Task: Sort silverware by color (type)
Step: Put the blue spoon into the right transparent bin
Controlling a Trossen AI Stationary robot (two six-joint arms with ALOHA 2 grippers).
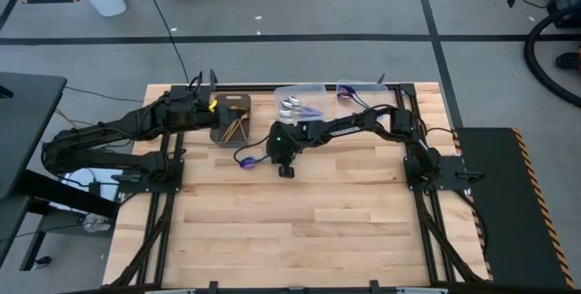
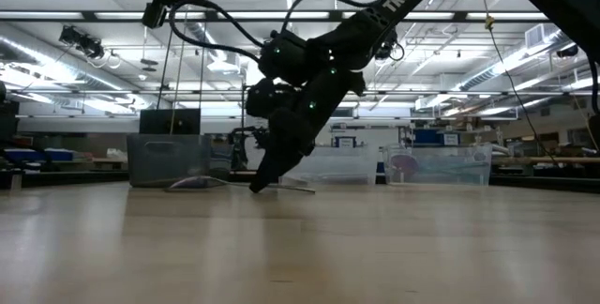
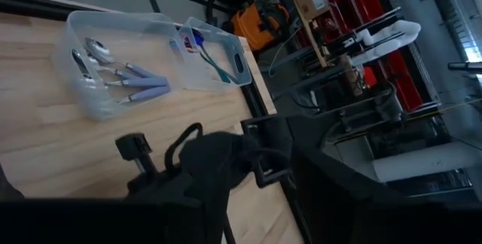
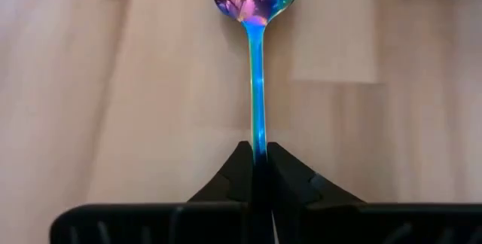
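The rainbow spoon (image 4: pixel 256 18) was glossy, mirror-smooth iridescent metal. The table (image 1: pixel 300 221) was pale, matt, jointed wood planks. The fingers (image 4: pixel 290 180) looked like matt black plastic. Near the far edge, two containers (image 3: pixel 113 56) were clear, smooth plastic; the tray (image 1: pixel 231 122) dark and matt.

You've got a grey concrete floor (image 1: pixel 300 4) with dark tape lines (image 1: pixel 272 36) crossing it beyond the tabletop's far edge. Long ceiling light strips (image 2: pixel 84 8) run overhead in the low view. Red storage bins (image 3: pixel 354 3) on racks sit off the tabletop's right edge.
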